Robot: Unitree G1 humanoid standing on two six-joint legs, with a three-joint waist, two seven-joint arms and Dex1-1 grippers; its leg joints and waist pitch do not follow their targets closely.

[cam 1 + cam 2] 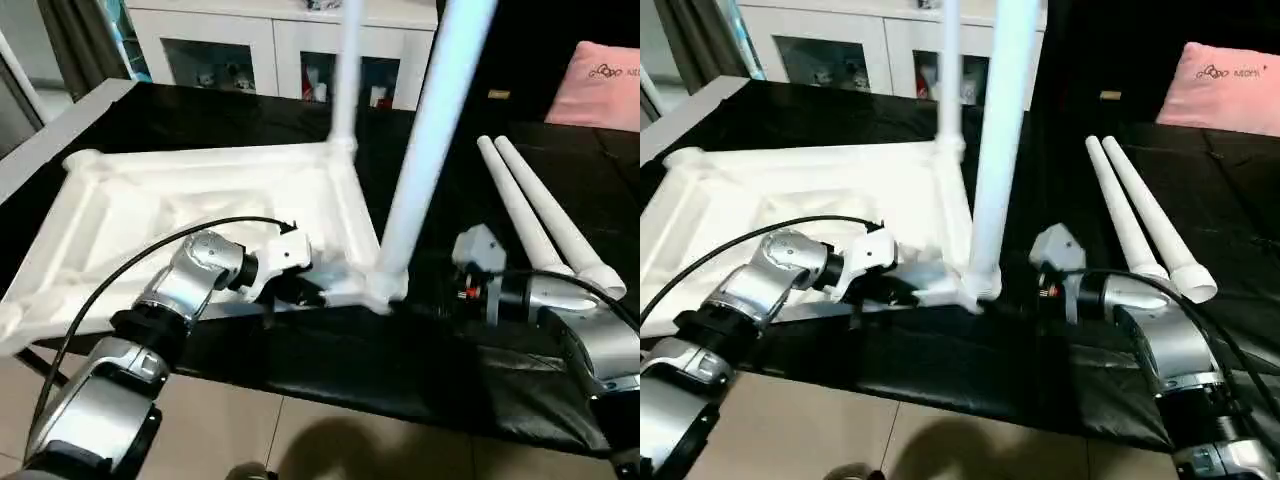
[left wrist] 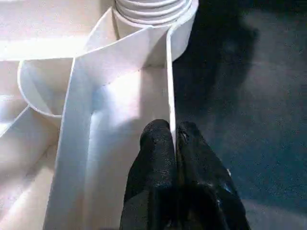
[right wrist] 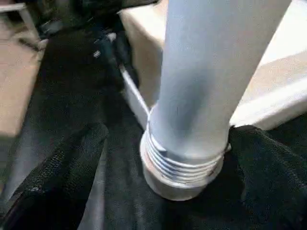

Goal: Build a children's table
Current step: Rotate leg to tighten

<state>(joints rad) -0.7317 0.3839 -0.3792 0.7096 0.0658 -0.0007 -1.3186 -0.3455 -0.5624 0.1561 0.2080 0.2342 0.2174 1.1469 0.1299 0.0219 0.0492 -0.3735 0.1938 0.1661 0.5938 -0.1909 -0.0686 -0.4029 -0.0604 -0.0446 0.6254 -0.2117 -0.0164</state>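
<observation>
At the tabletop's [image 1: 200,200] near corner my left hand [image 2: 173,139] clamps the rim; my right hand [image 3: 163,143], fingers apart, flanks the upright leg [image 1: 420,150], seemingly half-threaded: steady, then twist.

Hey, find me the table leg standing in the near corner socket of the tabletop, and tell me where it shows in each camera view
Left eye view: the near standing leg rises from centre to the top edge.
Right eye view: it stands just right of centre.
Left wrist view: just its threaded base, at the top edge.
Right wrist view: large, in the centre.
Shared landmark: the corner socket of the tabletop.
</observation>
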